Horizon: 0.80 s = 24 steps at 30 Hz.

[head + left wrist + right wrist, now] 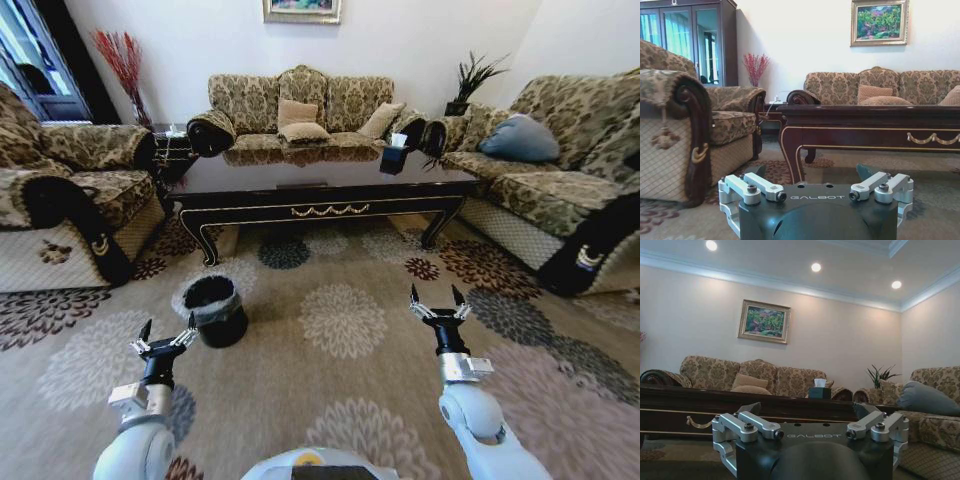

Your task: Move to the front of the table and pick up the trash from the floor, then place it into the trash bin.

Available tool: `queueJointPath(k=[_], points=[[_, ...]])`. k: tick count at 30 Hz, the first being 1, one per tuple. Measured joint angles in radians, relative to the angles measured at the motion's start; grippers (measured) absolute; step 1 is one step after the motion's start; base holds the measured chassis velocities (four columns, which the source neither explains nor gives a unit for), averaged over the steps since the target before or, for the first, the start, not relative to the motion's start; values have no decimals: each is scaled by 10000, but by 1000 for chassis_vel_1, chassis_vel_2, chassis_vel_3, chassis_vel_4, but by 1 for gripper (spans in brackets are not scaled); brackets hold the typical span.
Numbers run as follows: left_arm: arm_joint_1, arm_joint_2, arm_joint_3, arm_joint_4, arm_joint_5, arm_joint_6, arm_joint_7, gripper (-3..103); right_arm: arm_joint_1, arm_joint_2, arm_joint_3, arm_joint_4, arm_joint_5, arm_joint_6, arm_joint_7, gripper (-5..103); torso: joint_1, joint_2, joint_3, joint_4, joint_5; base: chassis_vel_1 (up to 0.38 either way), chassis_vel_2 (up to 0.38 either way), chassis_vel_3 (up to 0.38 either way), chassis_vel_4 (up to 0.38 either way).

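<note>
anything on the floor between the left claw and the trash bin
No, in the head view only bare flowered carpet lies between the open left claw and the trash bin; no litter there.

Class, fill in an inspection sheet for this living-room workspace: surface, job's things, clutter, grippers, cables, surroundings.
Surface: floral carpet, no litter seen.
Job's things: trash bin upright on the carpet, ahead of the left gripper; table beyond it.
Clutter: tissue box on the table.
Grippers: left gripper and right gripper open, empty, held above the carpet.
Cables: white cable on the side table.
Surroundings: sofas, framed painting, potted plant.
</note>
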Motion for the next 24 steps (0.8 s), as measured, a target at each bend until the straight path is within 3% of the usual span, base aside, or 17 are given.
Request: queueJointPath(k=[3,6,8,24], points=[[0,0,0,0,-1,3,-2,100,0,0,-2,-1,1,-5,3,100,1,0,2,1,11,368,-362,-363,354],[0,0,0,0,0,6,-4,100,1,0,-1,0,0,-5,5,100,0,-1,0,1,-3,370,-364,-357,364],[1,0,-2,-3,0,8,-6,100,0,0,-2,0,0,-5,6,100,0,1,-1,0,13,382,-373,-388,386],[0,1,0,0,-1,9,-9,100,2,0,-3,3,1,-6,8,100,1,-1,2,-1,3,359,-349,-363,347]])
